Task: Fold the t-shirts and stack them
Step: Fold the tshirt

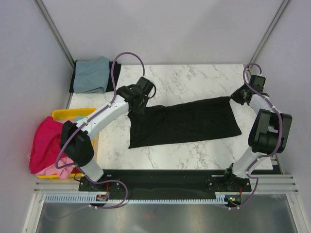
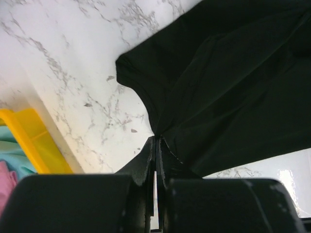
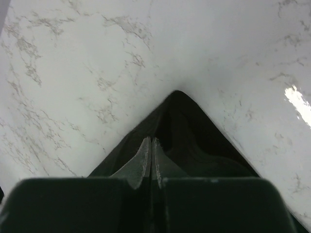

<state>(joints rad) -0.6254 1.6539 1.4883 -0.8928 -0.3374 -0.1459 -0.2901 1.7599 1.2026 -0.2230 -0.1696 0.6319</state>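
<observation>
A large black t-shirt (image 1: 184, 121) lies stretched across the middle of the marble table (image 1: 194, 80). My left gripper (image 1: 137, 108) is shut on its far left edge; the left wrist view shows the jaws (image 2: 156, 140) pinching the black cloth (image 2: 228, 82). My right gripper (image 1: 233, 98) is shut on its far right corner; the right wrist view shows the jaws (image 3: 151, 141) closed over the cloth's point (image 3: 180, 116). A grey-blue t-shirt (image 1: 92, 74) lies folded on a black one at the far left corner. Magenta (image 1: 46, 141) and pink (image 1: 60, 170) shirts hang over the yellow bin.
The yellow plastic bin (image 1: 73, 114) stands at the table's left edge, with teal cloth inside (image 2: 9, 145). Grey walls close the left, back and right. A black base rail (image 1: 165, 177) runs along the near edge.
</observation>
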